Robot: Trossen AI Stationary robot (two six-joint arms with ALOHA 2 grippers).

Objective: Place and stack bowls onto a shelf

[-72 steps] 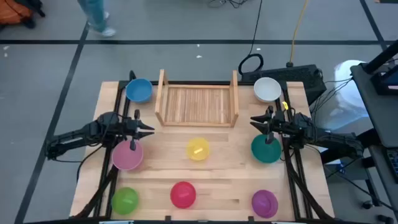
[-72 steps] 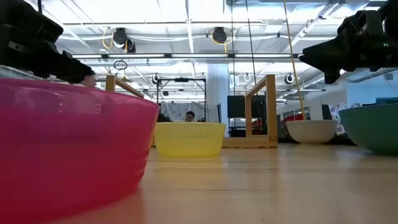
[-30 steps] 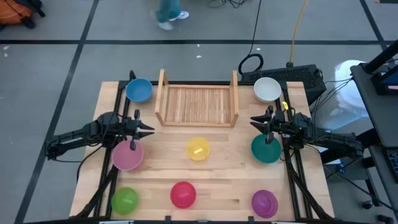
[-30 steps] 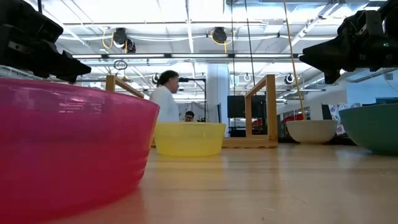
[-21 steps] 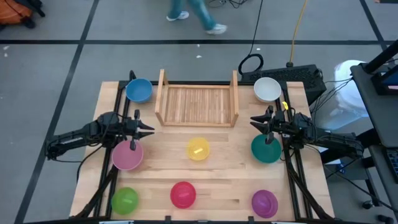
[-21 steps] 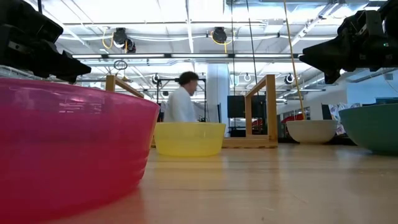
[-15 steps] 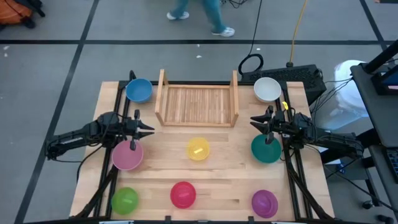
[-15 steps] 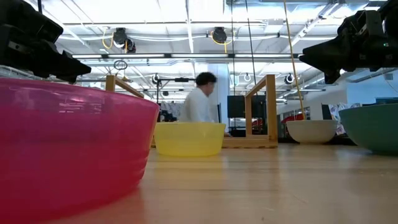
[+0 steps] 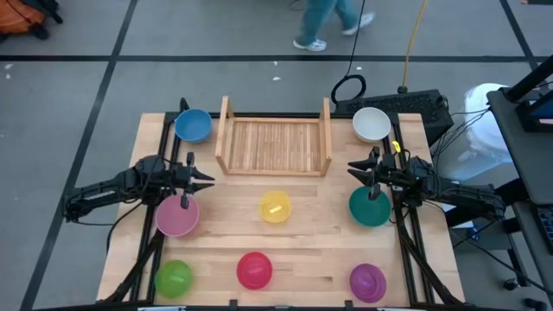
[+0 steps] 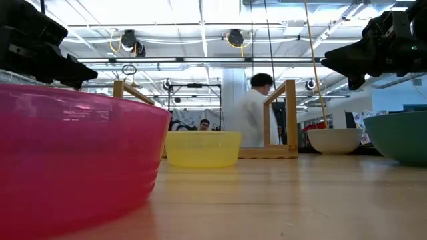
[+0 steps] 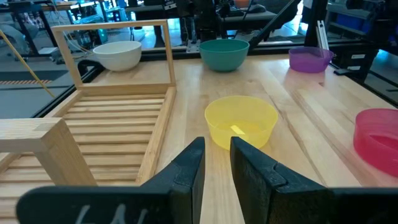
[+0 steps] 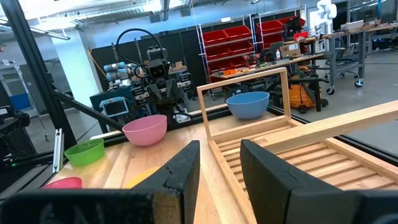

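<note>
The light-wood shelf (image 9: pixel 273 145) stands at the table's far middle with nothing on its slats. The bowls sit upright on the tabletop: blue (image 9: pixel 193 125) and white (image 9: pixel 371 123) beside the shelf, pink (image 9: pixel 177 215), yellow (image 9: pixel 275 207) and teal (image 9: pixel 370 207) in a middle row, green (image 9: pixel 174 278), red (image 9: pixel 255 269) and purple (image 9: pixel 367 281) along the near edge. My left gripper (image 9: pixel 207 180) hovers open above the table between the blue and pink bowls. My right gripper (image 9: pixel 352 168) hovers open between the white and teal bowls. Both point level toward the table's middle.
Black rails (image 9: pixel 167 147) run along the table's left and right sides under the arms. Bare wood lies between the shelf and the middle row of bowls. A person (image 10: pixel 257 110) walks on the floor beyond the far edge. Cables and a black box (image 9: pixel 415 102) lie behind the far right corner.
Both arms and all the bowls have kept still. A person has walked past beyond the table's far edge, from left to right.
</note>
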